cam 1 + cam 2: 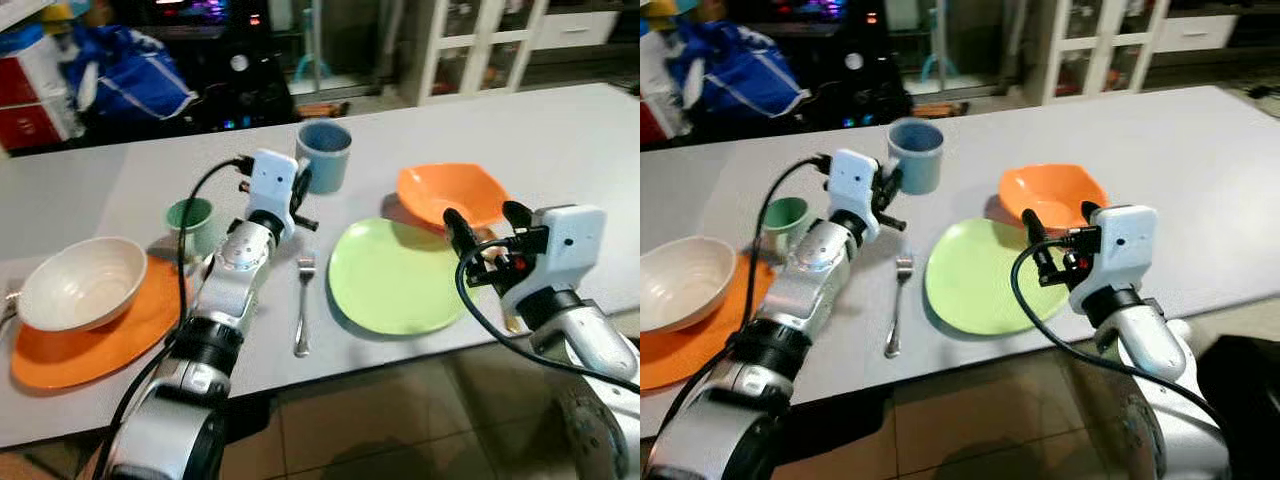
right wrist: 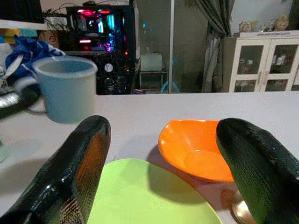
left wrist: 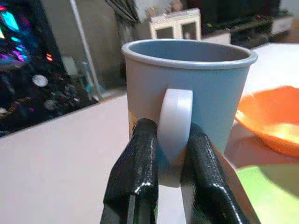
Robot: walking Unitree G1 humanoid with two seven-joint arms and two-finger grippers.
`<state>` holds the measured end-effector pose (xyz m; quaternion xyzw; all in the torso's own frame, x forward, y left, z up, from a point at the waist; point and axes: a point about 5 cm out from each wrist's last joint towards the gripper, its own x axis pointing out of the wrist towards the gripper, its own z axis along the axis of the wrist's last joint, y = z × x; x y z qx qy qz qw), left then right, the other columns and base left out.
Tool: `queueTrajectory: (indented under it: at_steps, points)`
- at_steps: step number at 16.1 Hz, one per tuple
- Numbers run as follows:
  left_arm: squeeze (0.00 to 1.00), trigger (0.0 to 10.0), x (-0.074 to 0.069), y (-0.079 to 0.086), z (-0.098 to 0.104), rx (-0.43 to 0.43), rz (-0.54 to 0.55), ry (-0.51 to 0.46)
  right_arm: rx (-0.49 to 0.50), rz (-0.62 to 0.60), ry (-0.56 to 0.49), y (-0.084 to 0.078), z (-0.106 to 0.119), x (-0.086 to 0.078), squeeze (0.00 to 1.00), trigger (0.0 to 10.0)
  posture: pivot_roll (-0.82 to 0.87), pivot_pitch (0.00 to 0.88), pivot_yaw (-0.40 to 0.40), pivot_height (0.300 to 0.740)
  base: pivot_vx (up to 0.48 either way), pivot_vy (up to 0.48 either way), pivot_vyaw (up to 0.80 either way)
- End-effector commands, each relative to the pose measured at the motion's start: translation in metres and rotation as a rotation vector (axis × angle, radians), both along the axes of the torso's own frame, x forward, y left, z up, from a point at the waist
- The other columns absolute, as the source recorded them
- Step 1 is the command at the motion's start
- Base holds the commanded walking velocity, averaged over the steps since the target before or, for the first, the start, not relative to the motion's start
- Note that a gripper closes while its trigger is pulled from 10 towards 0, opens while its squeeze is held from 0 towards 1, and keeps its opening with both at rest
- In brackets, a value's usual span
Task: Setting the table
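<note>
Mug (image 1: 324, 155), blue, mid-table toward far edge: left gripper (image 3: 168, 161) clenched on its handle. Right gripper (image 1: 488, 228) released, near edge, over green plate (image 1: 395, 277).

A long pale grey table (image 1: 560, 140) goes across the scene from left to right. Beyond its far edge, on the right, stands a white cabinet (image 1: 480, 45) with glass doors. At the far middle there is a dark unit with coloured glowing lights (image 2: 100, 28). A blue bag (image 1: 135, 75) lies at the far left. The floor (image 1: 400, 410) near the table has brown tiles.
</note>
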<state>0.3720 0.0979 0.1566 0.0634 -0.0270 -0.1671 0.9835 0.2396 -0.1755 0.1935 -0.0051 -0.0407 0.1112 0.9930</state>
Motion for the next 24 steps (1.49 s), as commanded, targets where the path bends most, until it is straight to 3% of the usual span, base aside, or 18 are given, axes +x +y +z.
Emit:
queueTrajectory:
  at_steps: [1, 4, 6, 8, 10, 14, 15, 24]
  points:
    - [0.0, 10.0, 0.005, -0.004, 0.003, -0.01, -0.024, -0.019, -0.002, 0.041, 0.015, 0.004, 0.001, -0.005, 0.0, 10.0, -0.23, 0.0, 0.075, 0.74, 0.0, 0.0, 0.0]
    - [0.0, 10.0, 0.007, -0.015, -0.005, -0.044, -0.058, -0.006, -0.02, 0.051, 0.024, 0.005, 0.004, -0.014, 0.0, 10.0, -0.29, 0.0, 0.088, 0.74, 0.0, 0.0, 0.0]
    - [0.0, 10.0, 0.01, -0.016, -0.008, 0.004, -0.015, -0.008, -0.037, 0.07, 0.037, 0.007, 0.006, -0.024, 0.0, 10.0, -0.33, 0.021, 0.094, 0.74, 0.0, 0.0, 0.0]
    - [0.0, 10.0, 0.013, -0.012, -0.007, 0.023, 0.03, -0.015, -0.048, 0.093, 0.048, 0.01, 0.007, -0.03, 0.0, 10.0, -0.35, 0.031, 0.094, 0.74, 0.0, 0.0, 0.0]
    - [0.0, 10.0, 0.019, 0.004, 0.0, 0.046, 0.153, -0.06, -0.052, 0.138, 0.072, 0.015, 0.01, -0.042, 0.0, 10.0, -0.37, 0.075, 0.077, 0.74, 0.0, 0.0, 0.0]
    - [0.0, 10.0, 0.021, 0.014, -0.004, 0.07, 0.187, -0.034, -0.058, 0.176, 0.097, 0.021, 0.011, -0.046, 0.0, 10.0, -0.36, 0.11, 0.054, 0.74, 0.0, 0.0, 0.0]
    - [0.0, 10.0, 0.021, 0.016, -0.007, 0.036, 0.177, 0.008, -0.058, 0.191, 0.102, 0.024, 0.012, -0.046, 0.0, 10.0, -0.37, 0.129, 0.047, 0.74, 0.0, 0.0, 0.0]
    - [0.0, 10.0, 0.02, 0.013, -0.015, 0.063, 0.157, 0.073, -0.086, 0.226, 0.15, 0.026, 0.015, -0.049, 0.0, 10.0, -0.38, 0.15, 0.046, 0.74, 0.0, 0.0, 0.0]
